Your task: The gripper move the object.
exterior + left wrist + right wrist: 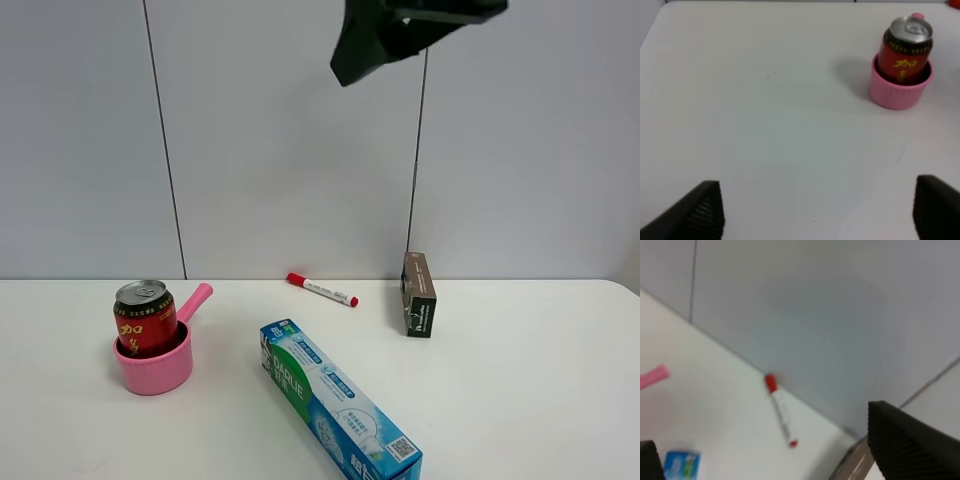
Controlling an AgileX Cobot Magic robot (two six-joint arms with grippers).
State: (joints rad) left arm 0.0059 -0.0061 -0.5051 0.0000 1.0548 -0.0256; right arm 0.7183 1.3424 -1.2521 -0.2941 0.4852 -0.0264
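Observation:
The red can (145, 318) with gold characters and a silver top stands upright inside the pink saucepan (155, 368) at the table's left. In the left wrist view the can (905, 47) sits in the saucepan (900, 92), far from my left gripper (817, 200), which is open and empty over bare table. Both its black fingertips (697, 212) show at the frame's edge. My right gripper (765, 440) is open and empty, held high. A black part of an arm (410, 30) shows at the top of the exterior view.
A blue-green toothpaste box (335, 400) lies diagonally at front centre. A red-capped white marker (322, 289) lies near the back wall. A small brown box (418, 293) stands at the right of it. The right wrist view shows the marker (780, 410) and the saucepan handle (652, 377).

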